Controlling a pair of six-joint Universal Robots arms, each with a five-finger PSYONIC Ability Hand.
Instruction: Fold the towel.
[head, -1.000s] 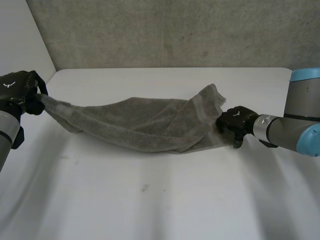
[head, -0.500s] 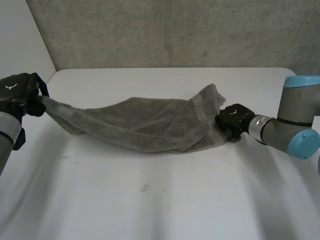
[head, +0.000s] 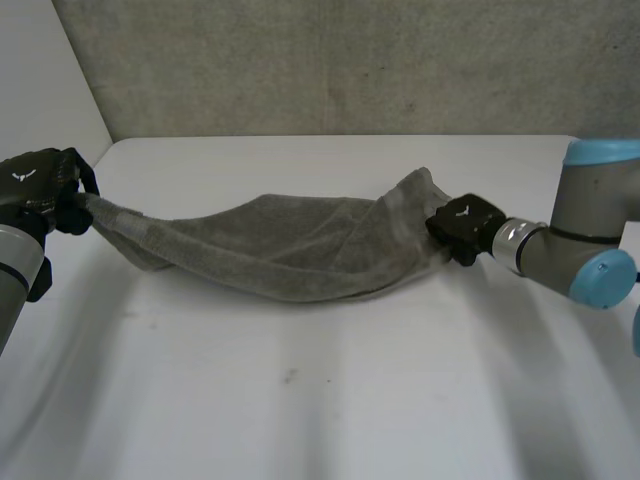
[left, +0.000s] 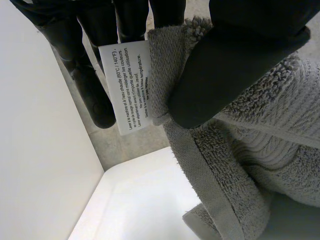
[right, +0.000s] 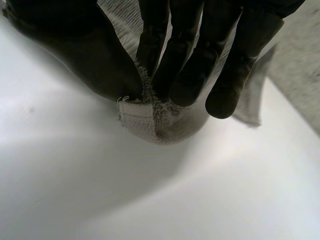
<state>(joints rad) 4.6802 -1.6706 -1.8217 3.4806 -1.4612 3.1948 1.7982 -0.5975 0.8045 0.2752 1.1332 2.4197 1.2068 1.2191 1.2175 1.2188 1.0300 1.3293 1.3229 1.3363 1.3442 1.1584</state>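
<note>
Left hand (left: 235, 65) in a thumb-and-finger pinch on a corner of the grey towel (left: 270, 145), white care label (left: 131, 85) alongside.

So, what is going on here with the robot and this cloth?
The robot holds a grey towel stretched between its two hands over the white table. The left robot hand pinches one end, right beside the white care label. The right robot hand pinches a corner at the other end. The middle of the towel sags toward the table and is bunched, so no neat fold is made yet.
</note>
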